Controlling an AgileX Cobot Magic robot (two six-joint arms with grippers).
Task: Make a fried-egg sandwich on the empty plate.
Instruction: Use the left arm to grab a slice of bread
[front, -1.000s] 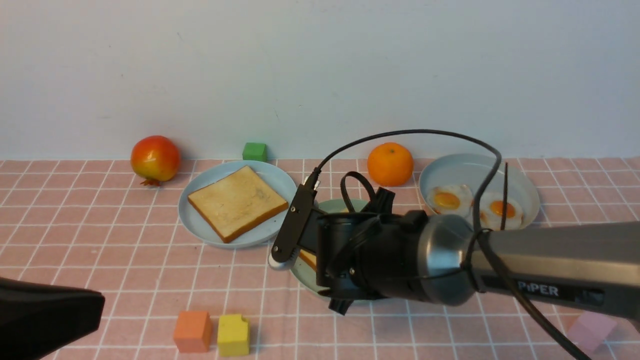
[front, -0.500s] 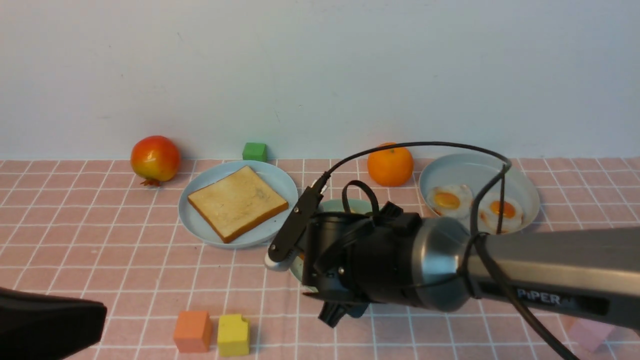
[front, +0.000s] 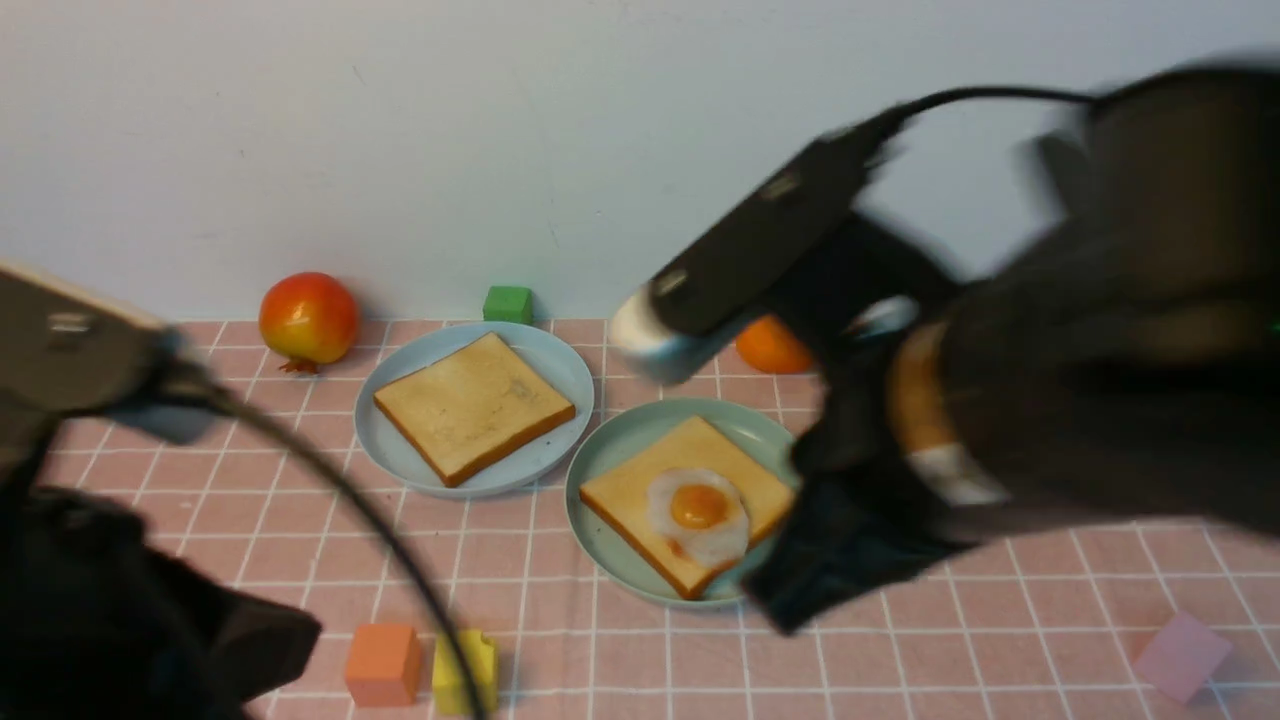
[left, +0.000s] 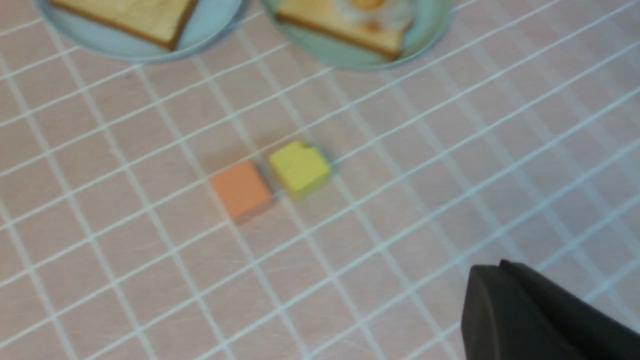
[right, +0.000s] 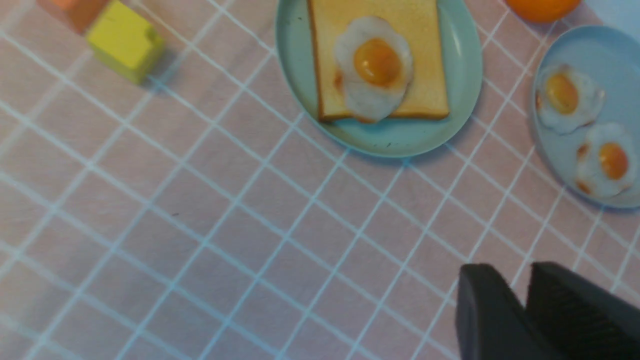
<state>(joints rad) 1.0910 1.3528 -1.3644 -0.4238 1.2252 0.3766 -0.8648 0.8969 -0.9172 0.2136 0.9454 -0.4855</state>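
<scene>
The mint-green plate sits about midway between the near and far edges of the table, a little toward the right edge, on the pink checked cloth. On it lies one toast slice, set corner-on, with a fried egg resting uncovered on top, yolk up and its white hanging slightly over the slice's near edge. A second toast slice lies flat on the pale blue plate, which stands just beside the mint-green plate, toward the far left, the rims close to touching. Two more eggs lie side by side on the grey plate, further toward the right edge. The right gripper hangs above bare cloth on the near side of the mint-green plate; its two black fingers are partly open and carry nothing. Only one dark part of the left gripper shows, over the near left of the table, so I cannot tell how far open it is. An orange cube and a yellow cube stand side by side by the near edge; a pink cube is near the near right corner. By the far edge are a red-yellow fruit, a green cube and an orange, the last partly hidden by the blurred right arm
</scene>
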